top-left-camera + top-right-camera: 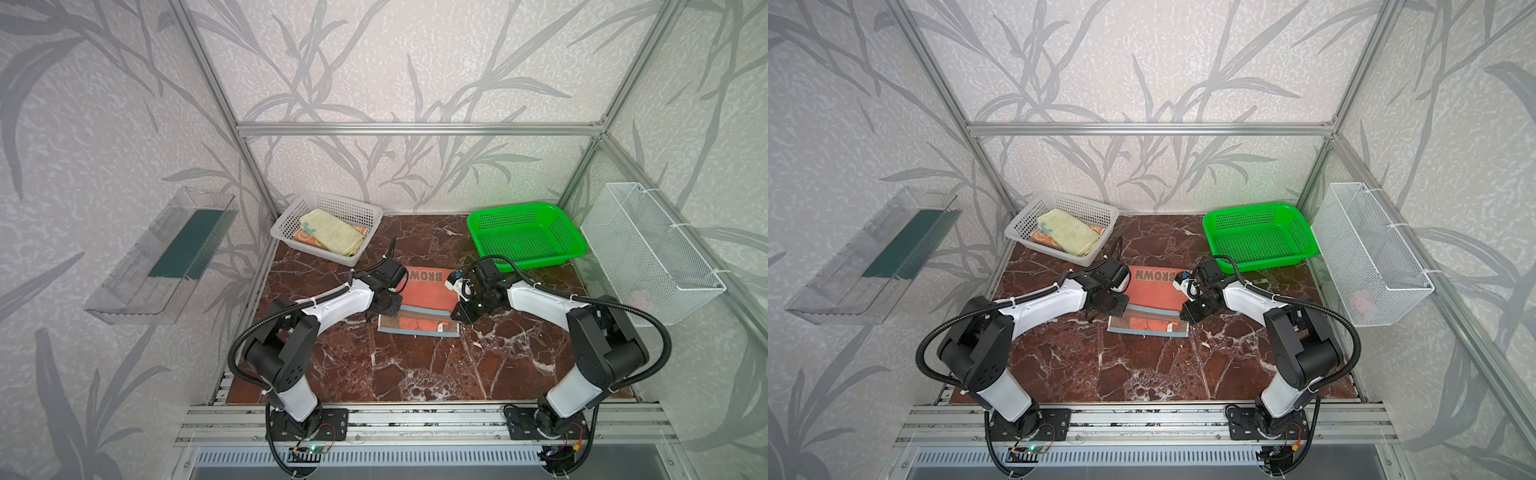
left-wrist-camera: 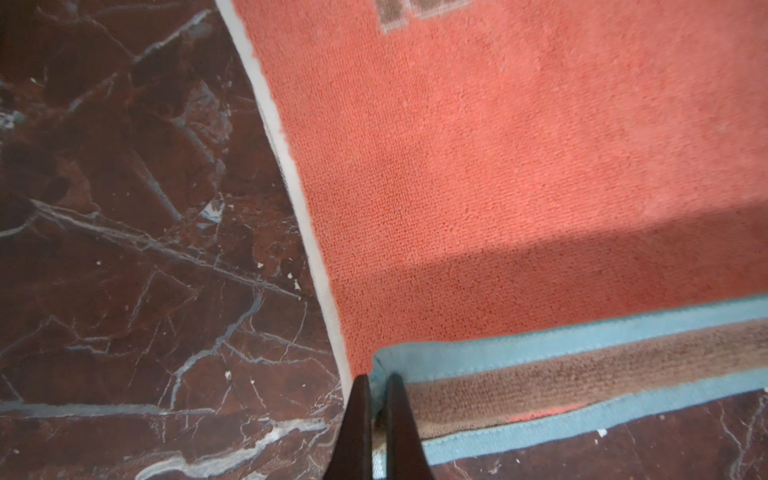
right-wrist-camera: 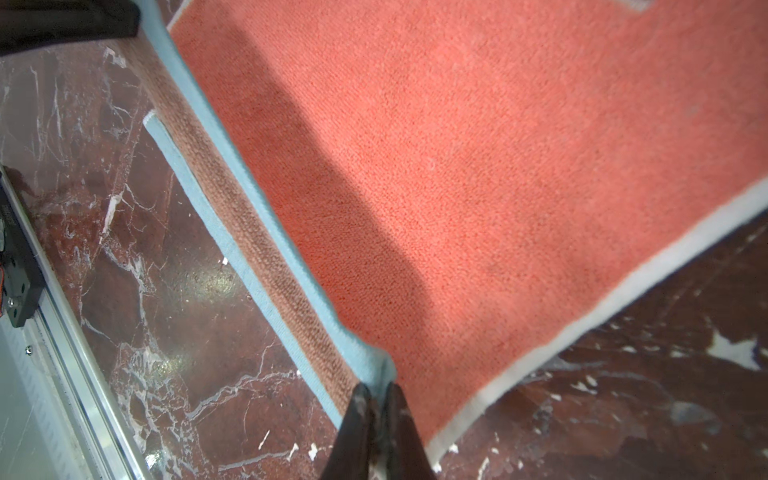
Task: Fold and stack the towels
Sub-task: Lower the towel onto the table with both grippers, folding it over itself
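Salmon-pink towel [image 1: 426, 293] on counter [image 1: 415, 374], blue hem [image 2: 582, 336] running left-right, BROWN lettering [image 1: 1152, 275] upside-down in both top views. Seen only from wrists: left hand [image 2: 376, 380], right hand [image 3: 376, 388], clamped on 2 hem corners.

table [image 1: 415, 374]: baskets at back, one towel at centre
L basket [image 1: 316, 254]: far-left corner
in L basket: top towel [image 1: 332, 232] lying on under towel [image 1: 304, 239]
R basket [image 1: 519, 232]: far-right corner, well apart from L basket
mid towel [image 1: 428, 295]: centre, in front of both baskets; upper layer over lower, lower's near strip sticking out
L gripper [image 2: 377, 380]: mid towel's near-left corner
R gripper [image 3: 376, 388]: near-right corner
wire bin [image 1: 648, 249]: R wall, beside R basket
wall tray [image 1: 137, 282]: L wall
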